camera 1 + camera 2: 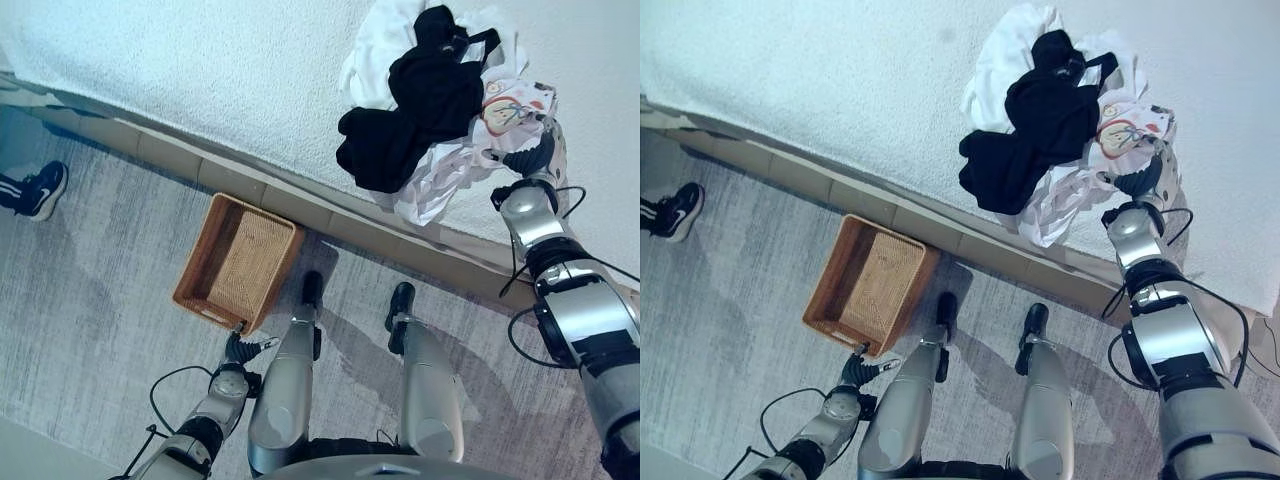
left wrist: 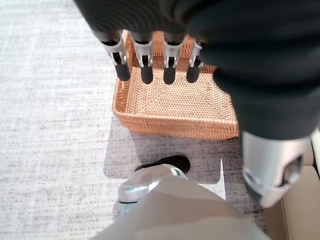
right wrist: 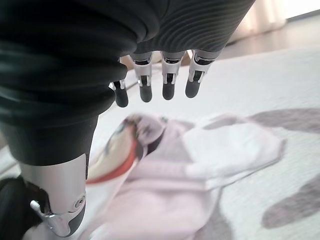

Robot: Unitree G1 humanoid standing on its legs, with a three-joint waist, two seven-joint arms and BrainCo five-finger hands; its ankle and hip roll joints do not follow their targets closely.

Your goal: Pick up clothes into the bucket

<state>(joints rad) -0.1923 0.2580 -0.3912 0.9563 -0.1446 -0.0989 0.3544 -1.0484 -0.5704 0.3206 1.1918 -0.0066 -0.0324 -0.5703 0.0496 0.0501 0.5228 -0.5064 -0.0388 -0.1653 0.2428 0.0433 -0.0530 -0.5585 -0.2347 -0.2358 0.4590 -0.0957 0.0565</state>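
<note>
Slack-fingered right robot hand [image 3: 150,75] above crumpled white and black clothes [image 1: 440,110]; left robot hand [image 2: 155,60] likewise, empty.

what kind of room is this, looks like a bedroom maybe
Probably a bedroom: a heap of clothes lies on a white textured bed cover over a low padded frame, with a wicker basket on grey carpet beside it.

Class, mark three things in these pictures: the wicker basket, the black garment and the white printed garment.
wicker basket [image 1: 262,252]: left eye view, on the bare woven floor inside it.
black garment [image 1: 420,105]: left eye view, on the middle of the dark cloth.
white printed garment [image 3: 200,160]: right wrist view, on its pale folded middle.
</note>
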